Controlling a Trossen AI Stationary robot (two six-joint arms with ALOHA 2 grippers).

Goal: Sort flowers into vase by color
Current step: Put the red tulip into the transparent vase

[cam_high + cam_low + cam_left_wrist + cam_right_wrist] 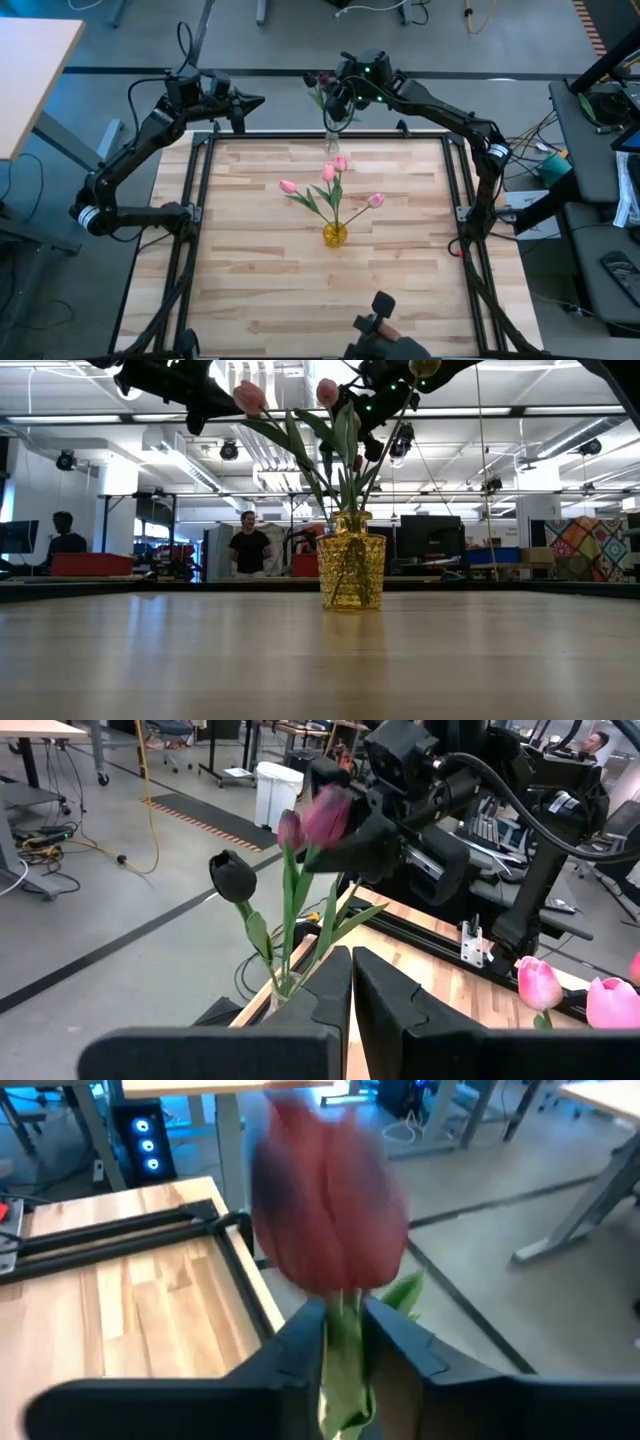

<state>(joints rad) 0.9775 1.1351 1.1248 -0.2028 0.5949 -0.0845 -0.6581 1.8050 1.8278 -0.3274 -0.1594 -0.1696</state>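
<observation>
The right gripper is clamped on the stem of a dark red tulip, up over the clear vase at the far edge of the table. The four pink tulips sit in the yellow vase mid-table. The risk I see: that thin stem misses the narrow mouth or knocks the dark tulips already in there, maybe tipping it. The left gripper, fingers pressed together on nothing, hangs just left of it. The clear vase's rim is hard to make out, so alignment's a guess.

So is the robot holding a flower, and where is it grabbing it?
Yes. The right gripper pinches a dark tulip by its stem, just under the head. The left gripper holds nothing.
</observation>
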